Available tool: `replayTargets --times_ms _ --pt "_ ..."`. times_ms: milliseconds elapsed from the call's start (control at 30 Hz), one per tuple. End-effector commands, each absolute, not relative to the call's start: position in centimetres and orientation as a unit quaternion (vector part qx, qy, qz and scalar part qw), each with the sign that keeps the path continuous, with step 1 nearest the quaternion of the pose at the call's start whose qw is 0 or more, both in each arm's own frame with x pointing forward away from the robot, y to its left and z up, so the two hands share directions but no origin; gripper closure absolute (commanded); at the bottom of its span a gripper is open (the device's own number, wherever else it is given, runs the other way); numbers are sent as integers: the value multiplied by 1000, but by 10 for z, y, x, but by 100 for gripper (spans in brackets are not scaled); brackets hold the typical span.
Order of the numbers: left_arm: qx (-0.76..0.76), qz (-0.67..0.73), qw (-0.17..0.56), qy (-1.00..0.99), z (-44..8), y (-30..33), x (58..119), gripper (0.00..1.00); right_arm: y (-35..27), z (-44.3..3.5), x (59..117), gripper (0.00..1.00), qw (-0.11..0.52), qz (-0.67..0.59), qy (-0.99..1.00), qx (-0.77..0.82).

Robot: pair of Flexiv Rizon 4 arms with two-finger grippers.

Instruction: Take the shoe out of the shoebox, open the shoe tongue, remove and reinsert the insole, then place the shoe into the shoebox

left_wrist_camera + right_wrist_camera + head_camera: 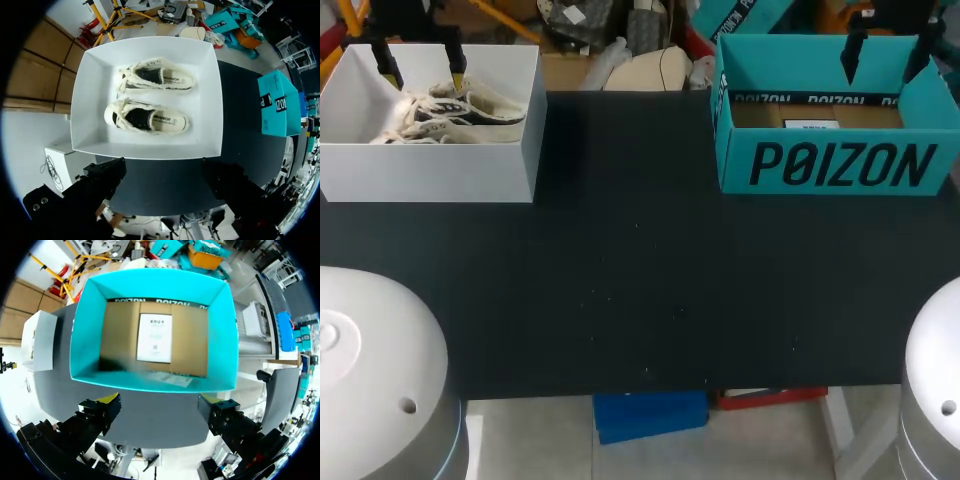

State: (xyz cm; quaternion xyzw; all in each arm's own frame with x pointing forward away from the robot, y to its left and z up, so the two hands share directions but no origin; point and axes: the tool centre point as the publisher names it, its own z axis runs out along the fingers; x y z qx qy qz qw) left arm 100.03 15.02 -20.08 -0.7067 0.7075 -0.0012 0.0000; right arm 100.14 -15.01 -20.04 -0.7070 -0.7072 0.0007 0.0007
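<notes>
Shoe extraction not yet begun. Left claw (420,62) is hanging spread over the white shoebox (430,170), and right claw (888,55) is hanging spread over the teal box (840,165). Next, I'm judging, is descending onto one sneaker (147,117).

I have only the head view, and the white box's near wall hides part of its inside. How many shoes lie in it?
Observer: Two. The left wrist view shows one shoe beside a second shoe on the white shoebox floor, openings up.
Operator: And the other box?
Observer: The teal shoebox holds no shoe; the right wrist view shows only a white paper sheet on its brown floor.
Operator: And the jaws over it?
Observer: The right gripper hangs above that box, jaws wide open, nothing between them.
</notes>
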Motion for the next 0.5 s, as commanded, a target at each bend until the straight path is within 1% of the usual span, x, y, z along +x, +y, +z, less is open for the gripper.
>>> replayTargets --times_ms 33,100,233,300,367,400,467,500 --pt "-688 -5 2 726 -199 147 1000 0 -150 -200 1001 0 1 1 -707 -707" --pt "-631 -31 -5 775 -196 140 1000 0 -150 -200 1001 0 1 1 -707 -707" --pt "-467 -67 40 881 -186 133 1000 0 -150 -200 1001 0 1 1 -707 -707" --pt "-329 -77 26 941 -182 132 1000 0 -150 -200 1001 0 1 1 -707 -707" --pt "-164 -58 52 983 -183 134 996 0 -150 -200 1001 0 1 1 -707 -707" --pt "-107 -45 78 990 -184 137 994 0 -150 -200 1001 0 1 1 -707 -707" --pt "-81 -19 118 990 -186 142 998 0 -150 -200 1001 0 1 1 -707 -707" --pt "-65 -19 121 990 -186 142 998 0 -150 -200 1001 0 1 1 -707 -707"
